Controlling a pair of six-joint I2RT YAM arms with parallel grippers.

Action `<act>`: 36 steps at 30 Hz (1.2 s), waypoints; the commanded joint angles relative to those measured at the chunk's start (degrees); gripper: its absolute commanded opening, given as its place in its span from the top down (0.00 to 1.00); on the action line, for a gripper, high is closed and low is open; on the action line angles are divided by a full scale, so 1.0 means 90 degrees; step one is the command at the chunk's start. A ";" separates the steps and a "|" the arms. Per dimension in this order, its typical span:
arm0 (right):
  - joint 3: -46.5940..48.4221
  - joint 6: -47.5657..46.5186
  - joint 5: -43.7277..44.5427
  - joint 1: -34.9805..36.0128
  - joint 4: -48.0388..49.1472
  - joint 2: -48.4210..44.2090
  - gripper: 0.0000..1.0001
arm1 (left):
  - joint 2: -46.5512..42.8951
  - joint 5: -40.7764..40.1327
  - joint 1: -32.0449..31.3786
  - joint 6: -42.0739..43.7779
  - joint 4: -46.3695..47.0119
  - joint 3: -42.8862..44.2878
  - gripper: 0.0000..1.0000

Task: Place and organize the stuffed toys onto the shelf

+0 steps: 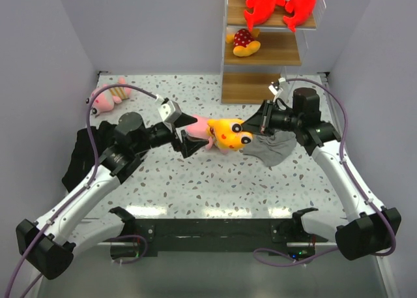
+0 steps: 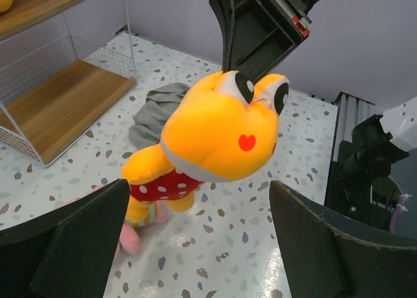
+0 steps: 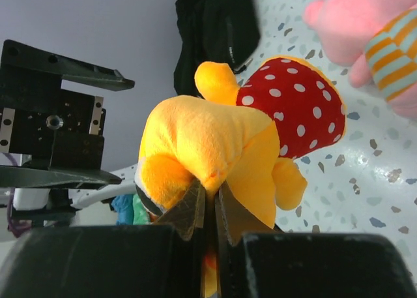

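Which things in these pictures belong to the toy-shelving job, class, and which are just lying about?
Part of the job:
- shelf
- red-and-white toys, on the top board
- shelved yellow toy, on the middle board
- held yellow toy, in the right gripper
- middle pink toy
- far-left pink toy

Just lying about:
- grey cloth
- black cloth

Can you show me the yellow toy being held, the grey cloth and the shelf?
held yellow toy (image 2: 218, 138): left wrist view, its orange face.
grey cloth (image 1: 272, 149): top external view, its middle.
shelf (image 1: 251, 88): top external view, bottom board.
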 commanded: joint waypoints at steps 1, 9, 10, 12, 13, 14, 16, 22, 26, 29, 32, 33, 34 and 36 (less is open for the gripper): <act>0.0120 0.0138 -0.0705 0.0042 0.0477 -0.0123 1.00 | 0.0335 0.0240 -0.0196 0.0572 -0.0196 0.0698 0.07; 0.0168 -0.0037 -0.1282 0.0071 0.0556 -0.0094 1.00 | 0.1253 0.0640 -0.0527 0.1402 -0.1348 0.1675 0.06; 0.0178 -0.0105 -0.1301 0.0071 0.0536 -0.0104 1.00 | 0.1303 0.0689 -0.0576 0.1470 -0.1388 0.1695 0.06; 0.0178 -0.0125 -0.1496 0.0071 0.0556 -0.0113 1.00 | 0.1468 0.0777 -0.0723 0.1510 -0.1437 0.1695 0.06; 0.0178 -0.0125 -0.1594 0.0071 0.0633 -0.0113 1.00 | 0.1517 0.0748 -0.0762 0.1539 -0.1466 0.1705 0.06; 0.0168 -0.0125 -0.1653 0.0071 0.0663 -0.0123 1.00 | 0.1566 0.0729 -0.0820 0.1568 -0.1534 0.1744 0.06; 0.0178 -0.0154 -0.1634 0.0071 0.0673 -0.0152 1.00 | 0.1674 0.0796 -0.0869 0.1598 -0.1593 0.1822 0.13; 0.0139 -0.0125 -0.1567 0.0071 0.0751 -0.0113 0.84 | 0.1665 0.0934 -0.0889 0.1199 -0.1388 0.2037 0.94; 0.0023 -0.0165 -0.0972 0.0071 0.1043 -0.0445 0.46 | 0.1490 0.0749 -0.0879 0.0632 -0.1262 0.1950 1.00; -0.0172 -0.0242 -0.0309 0.0071 0.1482 -0.0923 0.26 | 0.1139 0.0174 -0.0870 -0.0090 -0.0959 0.1706 1.00; -0.0728 -0.0515 0.0539 0.0071 0.2233 -0.1547 0.23 | 0.0807 -0.1151 -0.0870 -0.1027 -0.0822 0.1715 1.00; -0.0981 -0.0545 0.0757 0.0061 0.2893 -0.1723 0.23 | 0.0747 -0.1417 -0.0860 -0.1522 -0.0822 0.1754 1.00; -0.1516 -0.0536 0.1001 0.0071 0.3267 -0.1889 0.23 | 0.0708 -0.1671 -0.0841 -0.1779 -0.0899 0.1889 1.00; -0.2026 -0.0458 0.1459 0.0071 0.4406 -0.2368 0.23 | 0.0736 -0.2365 -0.0802 -0.2431 -0.1181 0.2298 1.00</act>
